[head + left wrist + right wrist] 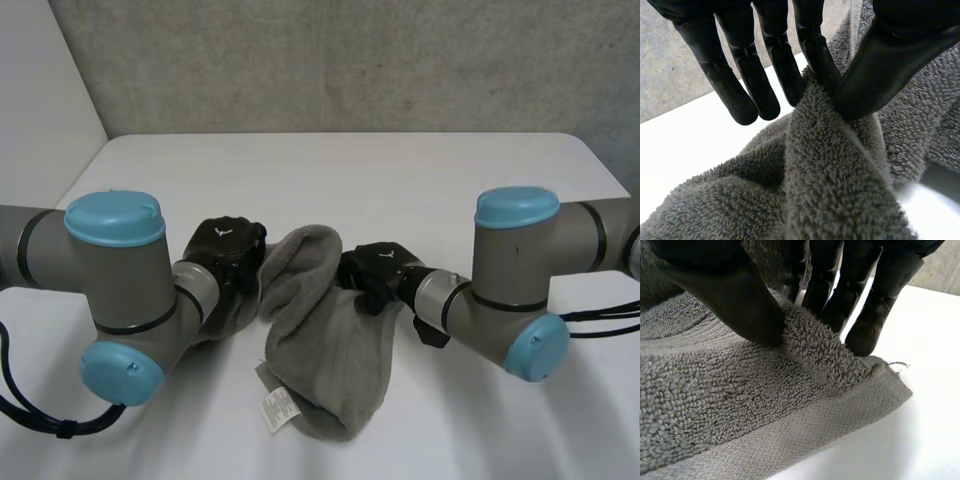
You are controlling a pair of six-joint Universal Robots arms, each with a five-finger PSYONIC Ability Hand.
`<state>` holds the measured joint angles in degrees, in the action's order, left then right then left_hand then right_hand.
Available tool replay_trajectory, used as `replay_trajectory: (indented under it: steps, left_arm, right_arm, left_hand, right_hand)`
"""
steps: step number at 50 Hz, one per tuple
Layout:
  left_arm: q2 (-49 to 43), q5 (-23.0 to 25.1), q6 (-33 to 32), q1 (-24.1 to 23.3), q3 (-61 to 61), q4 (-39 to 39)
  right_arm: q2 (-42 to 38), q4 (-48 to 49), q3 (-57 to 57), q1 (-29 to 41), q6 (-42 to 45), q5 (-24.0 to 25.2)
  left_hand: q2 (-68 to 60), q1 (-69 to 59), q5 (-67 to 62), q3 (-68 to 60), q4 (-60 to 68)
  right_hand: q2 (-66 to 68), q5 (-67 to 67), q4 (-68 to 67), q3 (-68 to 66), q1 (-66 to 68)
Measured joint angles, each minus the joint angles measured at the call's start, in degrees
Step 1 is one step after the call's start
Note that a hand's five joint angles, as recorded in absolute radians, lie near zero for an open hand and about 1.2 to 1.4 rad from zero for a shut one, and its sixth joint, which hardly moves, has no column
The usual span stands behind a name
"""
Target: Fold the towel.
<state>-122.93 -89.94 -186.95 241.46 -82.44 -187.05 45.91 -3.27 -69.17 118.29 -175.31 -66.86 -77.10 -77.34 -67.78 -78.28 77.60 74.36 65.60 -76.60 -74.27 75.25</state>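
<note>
A grey, bunched terry towel (322,340) lies on the white bench (350,170) between the two arms, with its white label (277,410) at the near end. The left robot hand (228,250) pinches a raised fold between thumb and finger (the other fingers are straight) — the right robot hand (375,272) pinches a fold beside a hemmed corner.

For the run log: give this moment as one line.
left hand: pinches towel | right hand: pinches towel by a corner | towel: bunched on table | fold: not done
</note>
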Motion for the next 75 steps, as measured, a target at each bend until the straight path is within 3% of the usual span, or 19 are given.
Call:
replay_trajectory:
  steps: [17,24,29,31,35,42,49,58,69,75]
  left_arm:
    - [7.0,0.8,-0.4,3.2,-2.5,5.3]
    - [9.1,1.3,-0.8,4.2,-5.0,7.7]
    - [9.4,1.3,-0.8,3.7,-6.7,9.8]
    - [9.9,1.3,-0.8,3.3,-8.3,10.6]
    - [12.0,1.2,-0.8,2.7,-11.2,10.6]
    - [13.0,1.0,-1.1,2.8,-13.9,8.0]
    - [9.6,0.7,-4.2,3.5,-13.9,4.0]
    - [4.4,-2.0,-12.2,4.4,-11.7,-2.6]
    - [10.3,-3.7,-13.2,5.0,-10.7,-2.2]
    - [14.6,-1.7,-13.5,5.1,-8.1,0.0]
  right_arm:
    - [11.5,-12.2,0.2,-7.5,2.5,2.7]
    - [12.5,-22.3,1.4,-8.8,13.6,2.6]
    - [12.3,-24.0,1.0,-8.4,18.2,2.2]
    - [12.3,-23.1,0.4,-8.3,18.4,2.1]
    - [12.6,-20.4,-1.2,-8.3,17.8,1.9]
    - [12.8,-17.9,-3.4,-8.8,17.1,2.0]
    - [12.9,-16.3,-5.3,-9.0,17.1,2.1]
    - [13.3,-15.0,-7.4,-9.0,17.1,2.1]
    - [17.2,-17.4,-6.5,-10.3,20.1,1.3]
    - [17.1,-23.9,-2.5,-10.5,30.1,-0.9]
  left_hand:
    - [-0.2,0.0,-0.5,-0.2,0.0]
    - [0.4,0.9,0.5,1.0,-0.8]
    - [40.0,41.2,40.6,41.5,-41.9]
    - [49.5,49.8,50.7,51.1,-50.5]
    - [56.2,56.3,58.3,58.0,-56.6]
    - [56.6,56.4,58.5,58.1,-56.6]
    - [50.6,50.7,51.1,51.7,-51.2]
    - [2.2,2.7,3.4,3.0,-2.0]
    - [-0.4,1.6,0.9,-0.2,0.0]
    - [-0.4,1.4,0.3,-0.4,0.0]
  right_hand:
    - [0.0,0.0,0.0,-0.9,0.0]
    - [0.0,0.0,0.0,-1.4,0.0]
    - [0.0,0.0,0.0,-1.4,0.0]
    - [0.0,0.0,0.0,-1.6,0.0]
    - [0.0,0.0,0.0,-1.7,0.0]
    - [0.0,0.0,0.0,-1.7,0.0]
    - [0.0,0.0,0.0,-1.7,0.0]
    - [0.0,0.0,0.0,-1.7,0.0]
    - [0.0,0.0,0.0,-1.8,0.0]
    - [0.0,0.0,0.0,-1.9,0.0]
